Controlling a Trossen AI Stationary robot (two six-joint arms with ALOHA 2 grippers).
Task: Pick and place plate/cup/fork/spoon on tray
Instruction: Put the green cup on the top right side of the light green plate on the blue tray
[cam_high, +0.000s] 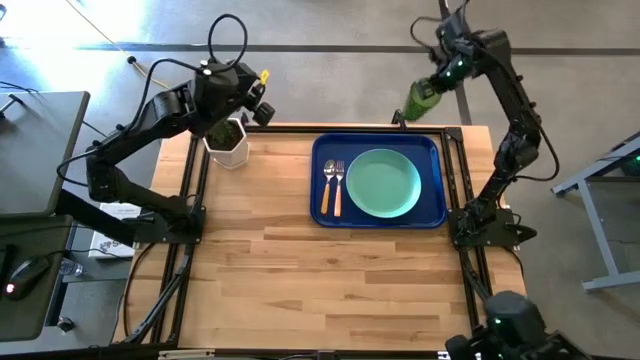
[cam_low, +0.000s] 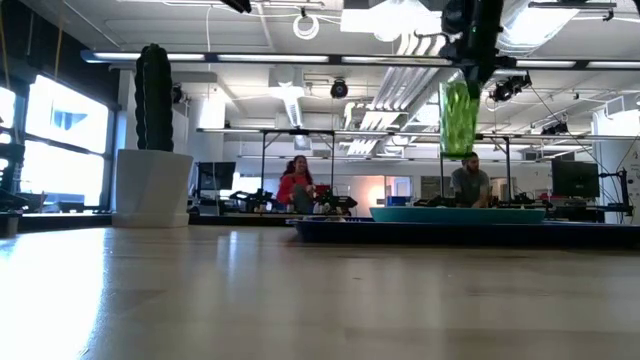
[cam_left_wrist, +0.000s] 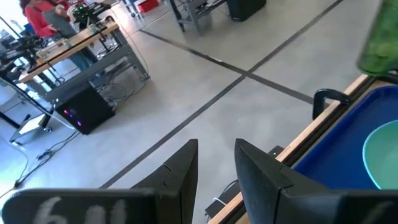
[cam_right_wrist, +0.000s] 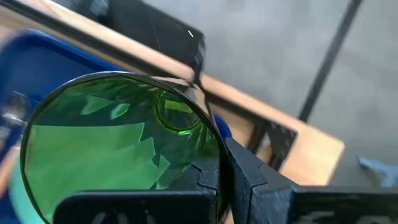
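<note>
My right gripper (cam_high: 432, 88) is shut on the dark-green cup (cam_high: 421, 99), high above the table's far edge by the far right corner of the blue tray (cam_high: 436, 180). In the low view the cup (cam_low: 459, 115) hangs well above the tray (cam_low: 500, 231). The mint-green plate (cam_high: 384, 183) lies flat in the tray's right part. The spoon (cam_high: 326, 186) and the fork (cam_high: 339, 186) lie side by side in its left part. My left gripper (cam_left_wrist: 217, 168) is empty, its fingers a narrow gap apart, up over the table's far left by the cactus pot (cam_high: 230, 148). My right gripper holds the cup by its rim (cam_right_wrist: 210, 134), one finger (cam_right_wrist: 202, 177) inside the cup and the other (cam_right_wrist: 261, 180) outside its wall. The cup is lifted clear and hangs below the fingers, its mouth toward the wrist.
A cactus in a white hexagonal pot (cam_low: 150, 187) stands at the table's far left. Black frame rails run along the table's left and right sides (cam_high: 190, 190). Bare wood fills the table's near half (cam_high: 320, 280). People sit at desks in the room behind (cam_low: 296, 183).
</note>
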